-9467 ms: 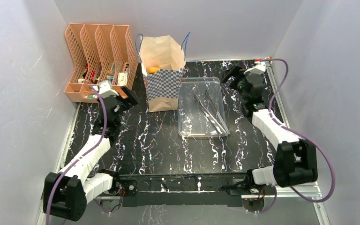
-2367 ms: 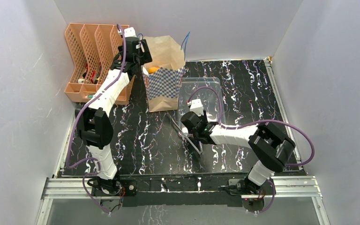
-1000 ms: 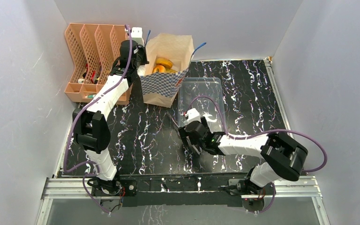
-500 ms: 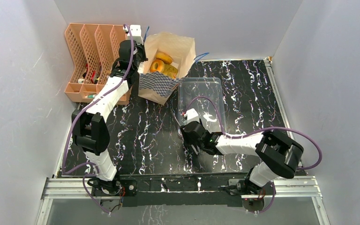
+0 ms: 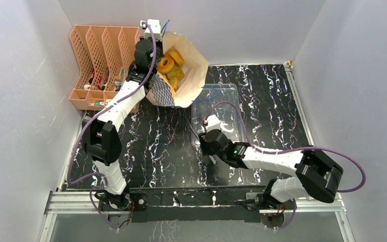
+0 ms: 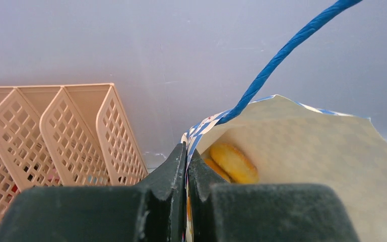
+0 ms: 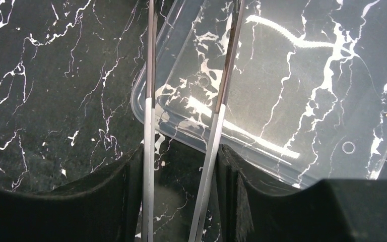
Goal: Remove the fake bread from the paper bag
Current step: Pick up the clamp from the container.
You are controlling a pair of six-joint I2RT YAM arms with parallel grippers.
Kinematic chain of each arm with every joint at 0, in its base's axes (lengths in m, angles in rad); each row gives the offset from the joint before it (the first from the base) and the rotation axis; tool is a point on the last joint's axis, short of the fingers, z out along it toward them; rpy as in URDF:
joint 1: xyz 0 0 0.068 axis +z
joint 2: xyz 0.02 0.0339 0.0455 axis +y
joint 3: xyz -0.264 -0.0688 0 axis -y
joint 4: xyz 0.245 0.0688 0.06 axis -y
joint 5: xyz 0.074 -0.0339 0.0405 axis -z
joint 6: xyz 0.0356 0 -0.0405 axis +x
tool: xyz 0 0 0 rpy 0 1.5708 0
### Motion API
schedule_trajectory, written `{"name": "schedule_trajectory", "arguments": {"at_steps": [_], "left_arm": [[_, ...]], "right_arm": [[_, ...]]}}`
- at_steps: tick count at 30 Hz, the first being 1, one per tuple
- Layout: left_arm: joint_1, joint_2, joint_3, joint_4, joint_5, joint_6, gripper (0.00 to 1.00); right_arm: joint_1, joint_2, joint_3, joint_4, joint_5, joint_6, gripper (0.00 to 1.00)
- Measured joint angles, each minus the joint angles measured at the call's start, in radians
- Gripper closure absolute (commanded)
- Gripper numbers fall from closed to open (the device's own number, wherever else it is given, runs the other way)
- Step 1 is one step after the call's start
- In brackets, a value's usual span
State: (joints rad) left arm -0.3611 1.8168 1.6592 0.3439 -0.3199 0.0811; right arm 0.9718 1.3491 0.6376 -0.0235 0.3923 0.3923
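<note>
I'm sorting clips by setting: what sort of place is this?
Probably a robotics lab test cell, not a kitchen: plain grey walls box in a marbled table, the left arm and right arm are bolted to a metal rail, and the paper bag holds fake bread.

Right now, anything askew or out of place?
Yes. The paper bag is tipped hard toward the tray, hanging by its rim from the left fingers, mouth open with the bread inside. The tongs, gripped between the right fingers, stick out past the tray's corner.
</note>
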Motion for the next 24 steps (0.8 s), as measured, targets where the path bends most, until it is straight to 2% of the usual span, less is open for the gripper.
{"name": "schedule_trajectory", "arguments": {"at_steps": [10, 16, 24], "left_arm": [[-0.018, 0.004, -0.015, 0.064, -0.015, 0.082, 1.0], [-0.023, 0.002, -0.116, 0.133, 0.002, 0.108, 1.0], [-0.038, -0.063, -0.254, 0.233, 0.026, 0.145, 1.0]], "right_arm": [[0.001, -0.101, -0.029, -0.101, -0.019, 0.062, 0.64], [0.004, -0.183, -0.039, -0.188, -0.01, 0.124, 0.64], [0.008, -0.266, -0.05, -0.297, 0.085, 0.22, 0.65]]}}
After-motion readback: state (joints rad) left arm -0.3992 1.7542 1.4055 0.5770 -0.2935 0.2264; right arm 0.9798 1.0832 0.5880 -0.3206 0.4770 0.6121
